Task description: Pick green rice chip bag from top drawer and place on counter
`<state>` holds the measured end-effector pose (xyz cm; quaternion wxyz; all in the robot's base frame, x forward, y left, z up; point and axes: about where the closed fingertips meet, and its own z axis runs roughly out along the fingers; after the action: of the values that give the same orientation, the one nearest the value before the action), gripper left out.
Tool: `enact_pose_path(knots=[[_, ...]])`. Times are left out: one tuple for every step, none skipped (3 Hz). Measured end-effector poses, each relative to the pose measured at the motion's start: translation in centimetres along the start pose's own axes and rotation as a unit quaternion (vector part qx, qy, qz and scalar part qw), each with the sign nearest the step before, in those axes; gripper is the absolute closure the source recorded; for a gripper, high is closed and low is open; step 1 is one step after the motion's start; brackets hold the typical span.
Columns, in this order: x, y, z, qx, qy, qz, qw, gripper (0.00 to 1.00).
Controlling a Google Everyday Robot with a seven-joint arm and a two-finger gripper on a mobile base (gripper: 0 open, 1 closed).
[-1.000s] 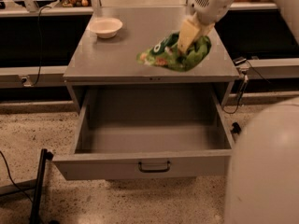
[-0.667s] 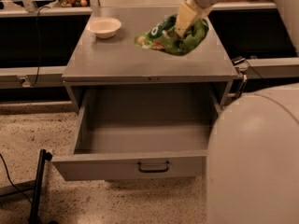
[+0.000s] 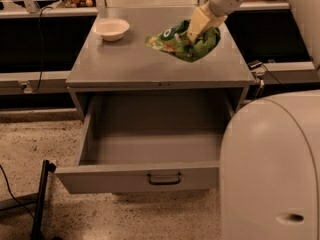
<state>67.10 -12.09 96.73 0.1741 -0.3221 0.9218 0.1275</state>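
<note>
The green rice chip bag hangs tilted in my gripper, just above the right half of the counter. The yellowish fingers are shut on the bag's upper right part. The arm comes down from the top right. The top drawer stands pulled wide open below the counter, its inside bare, its dark bar handle at the front centre.
A white bowl sits on the counter's back left. A large white robot body part fills the lower right. A black stand leg is on the speckled floor at lower left. Shelves with clutter run behind.
The gripper with the bag has moved farther back over the counter and slightly left. The white body part has shifted a little farther into view.
</note>
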Motion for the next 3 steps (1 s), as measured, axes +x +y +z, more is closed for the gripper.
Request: enact_pose_path(knots=[[0.2, 0.0, 5.8, -0.057, -0.004, 0.012, 0.9983, 1.00], [-0.1, -0.1, 6.1, -0.052, -0.006, 0.012, 0.9985, 1.00], [-1.7, -1.2, 5.9, -0.025, -0.024, 0.014, 0.9993, 1.00]])
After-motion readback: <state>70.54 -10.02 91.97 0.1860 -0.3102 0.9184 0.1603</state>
